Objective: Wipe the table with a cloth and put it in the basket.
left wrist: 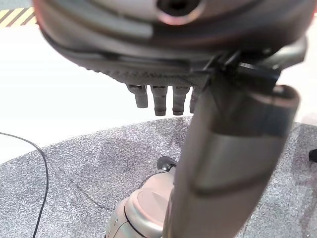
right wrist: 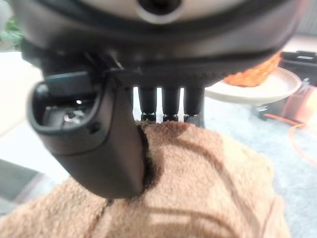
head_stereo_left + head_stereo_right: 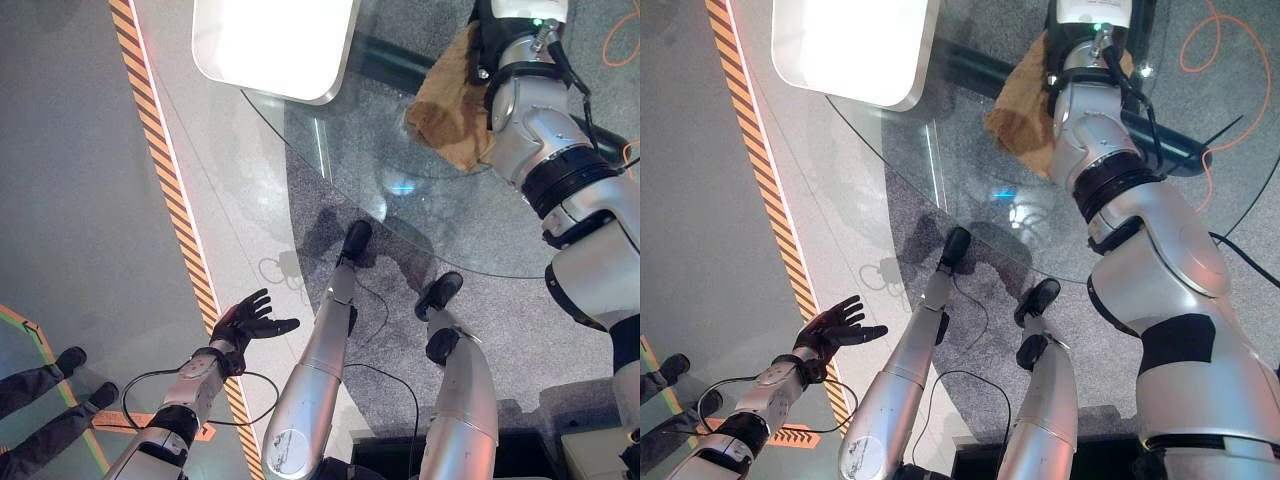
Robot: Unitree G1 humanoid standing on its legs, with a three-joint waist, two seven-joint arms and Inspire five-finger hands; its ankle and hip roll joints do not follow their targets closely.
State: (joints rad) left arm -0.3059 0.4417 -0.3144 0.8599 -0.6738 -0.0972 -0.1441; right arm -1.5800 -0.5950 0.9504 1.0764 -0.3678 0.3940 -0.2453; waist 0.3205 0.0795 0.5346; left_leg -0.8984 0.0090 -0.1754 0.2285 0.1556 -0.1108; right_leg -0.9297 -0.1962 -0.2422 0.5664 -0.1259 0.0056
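On the round glass table (image 3: 330, 150), right hand (image 2: 114, 144) seemingly presses fuzzy tan cloth (image 2: 198, 188) flat, fingers straight

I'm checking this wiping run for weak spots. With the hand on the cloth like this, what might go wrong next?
The right hand rests on the brown cloth with straight fingers, not gripping, so the cloth may bunch or slip out during a stroke. The cloth lies near the middle of the glass table, but a wide stroke may still push it off. The left hand hangs open beside the table, too far away to catch it.
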